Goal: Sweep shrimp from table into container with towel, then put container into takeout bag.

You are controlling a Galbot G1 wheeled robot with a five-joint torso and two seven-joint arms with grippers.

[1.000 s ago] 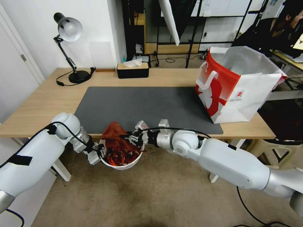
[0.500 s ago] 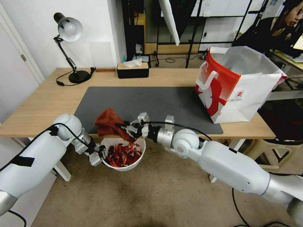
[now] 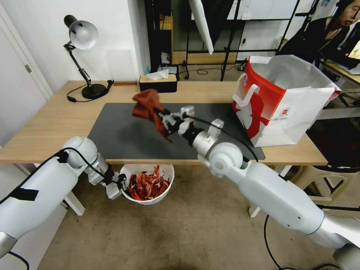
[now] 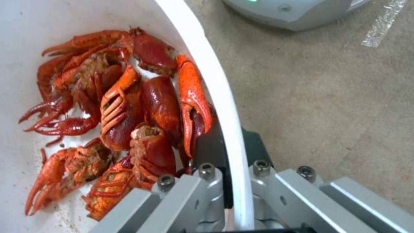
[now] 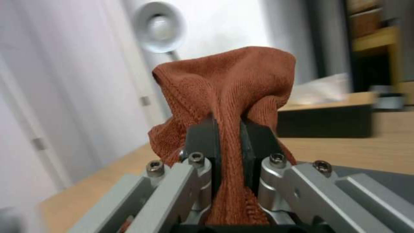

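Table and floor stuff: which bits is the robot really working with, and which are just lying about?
In use: towel in right gripper; container of shrimp in left gripper; takeout bag; table.
Lying about: desk lamp, tissue box.

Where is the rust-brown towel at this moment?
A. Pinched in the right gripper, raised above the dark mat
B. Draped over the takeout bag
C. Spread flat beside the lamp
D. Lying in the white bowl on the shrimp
A: the right gripper is shut on the towel, held clear above the mat.
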